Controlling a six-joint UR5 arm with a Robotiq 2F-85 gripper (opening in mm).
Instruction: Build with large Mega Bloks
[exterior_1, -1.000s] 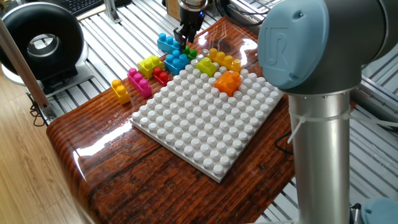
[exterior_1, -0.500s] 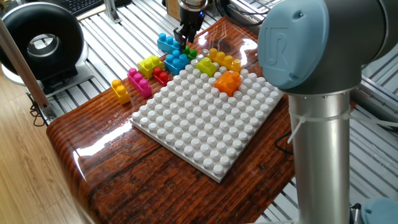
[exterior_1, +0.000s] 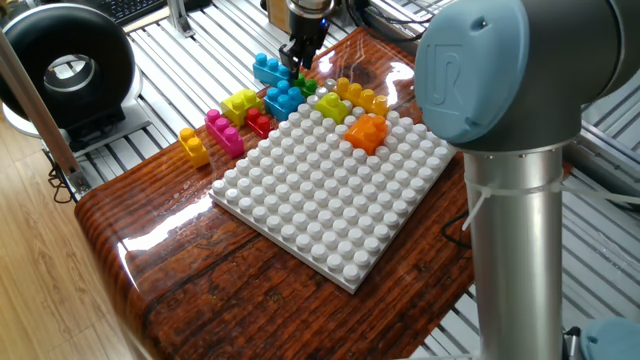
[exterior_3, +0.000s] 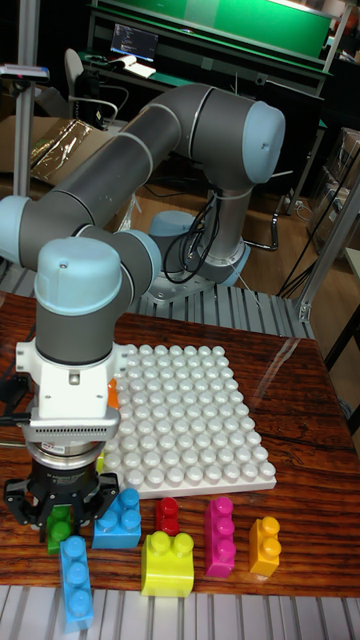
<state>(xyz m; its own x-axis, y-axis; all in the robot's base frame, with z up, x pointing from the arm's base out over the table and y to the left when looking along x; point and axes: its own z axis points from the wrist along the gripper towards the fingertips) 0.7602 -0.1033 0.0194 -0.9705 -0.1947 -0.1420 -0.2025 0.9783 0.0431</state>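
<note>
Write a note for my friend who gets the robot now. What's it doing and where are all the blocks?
Gripper: down over the green block off the white baseplate; whether it's grasping is unclear.
On the baseplate: orange block and lime block at its far edge.
Loose on the table: blue, blue, red, yellow, magenta, orange-yellow.
Left: the loose blocks aren't built on yet.

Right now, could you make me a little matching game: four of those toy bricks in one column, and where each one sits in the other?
Things:
1. orange brick
2. small yellow brick
3. green brick
4. red brick

Places:
A. under the gripper
B. on the white studded plate
C. off the plate, between the lime brick and the plate's edge
D. alone on the wood, left of the pink brick

Pairs: 1-B, 2-D, 3-A, 4-C
</note>
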